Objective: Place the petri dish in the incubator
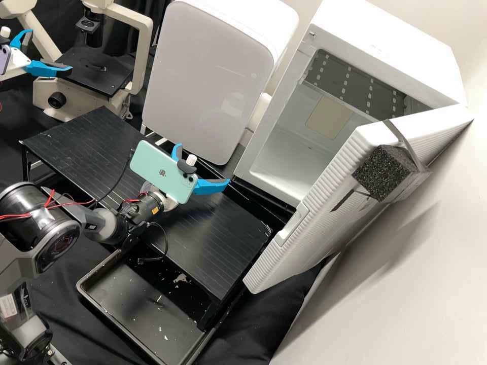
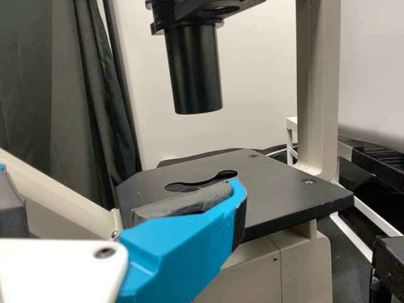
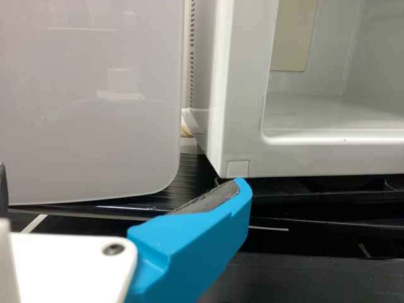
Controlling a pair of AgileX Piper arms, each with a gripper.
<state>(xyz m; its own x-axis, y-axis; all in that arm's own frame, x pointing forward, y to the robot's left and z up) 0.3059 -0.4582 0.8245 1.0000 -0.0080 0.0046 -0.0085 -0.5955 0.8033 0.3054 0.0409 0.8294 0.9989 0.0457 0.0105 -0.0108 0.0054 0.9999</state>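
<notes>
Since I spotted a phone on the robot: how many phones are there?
2: a mint phone mounted by the right gripper, and a purple phone, partly cut off, by the left gripper. Others may be hidden.

This was a laboratory: a cream microscope (image 1: 144,56) with a black stage (image 1: 109,78) stood at the high view's upper left, and an open white incubator (image 1: 390,48) stood at the upper right.

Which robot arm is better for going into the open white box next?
Probably the right: the right gripper is open near the white box, whose door is open. The left gripper is farther away, by the microscope.
</notes>
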